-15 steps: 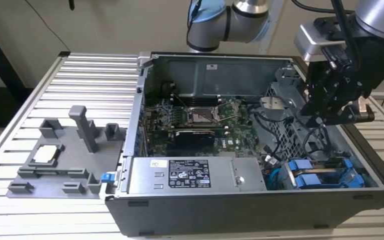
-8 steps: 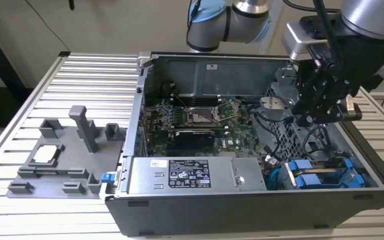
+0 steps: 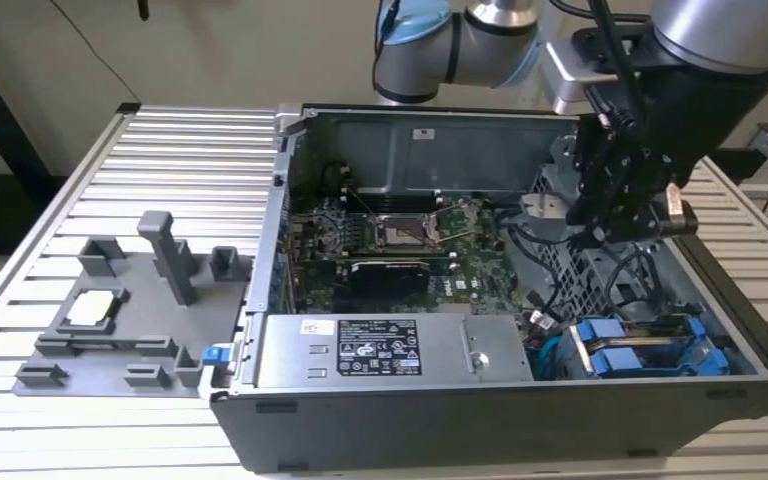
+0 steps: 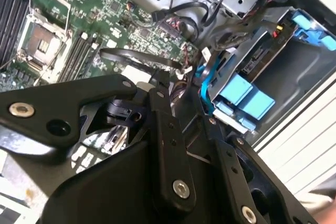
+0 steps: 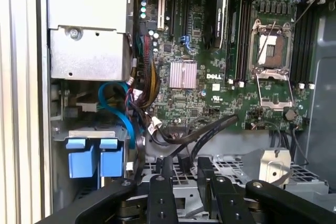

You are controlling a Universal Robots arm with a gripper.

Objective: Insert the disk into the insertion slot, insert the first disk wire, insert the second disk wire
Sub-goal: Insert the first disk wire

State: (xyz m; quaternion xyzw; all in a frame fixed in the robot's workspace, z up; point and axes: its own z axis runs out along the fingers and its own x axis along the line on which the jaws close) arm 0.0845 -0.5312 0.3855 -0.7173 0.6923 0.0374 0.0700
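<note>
while the claw hangs over the cage, the disk lies apart.

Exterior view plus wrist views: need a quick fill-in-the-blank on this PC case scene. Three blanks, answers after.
1. The two drive carriers in the case's corner are coloured ____.
2. The pincer hangs over the open case on the exterior view's ____ side.
3. The grey fixture tray lies on the slatted table, outside the case, on the exterior view's ____ side.

Missing words: blue; right; left.
</note>
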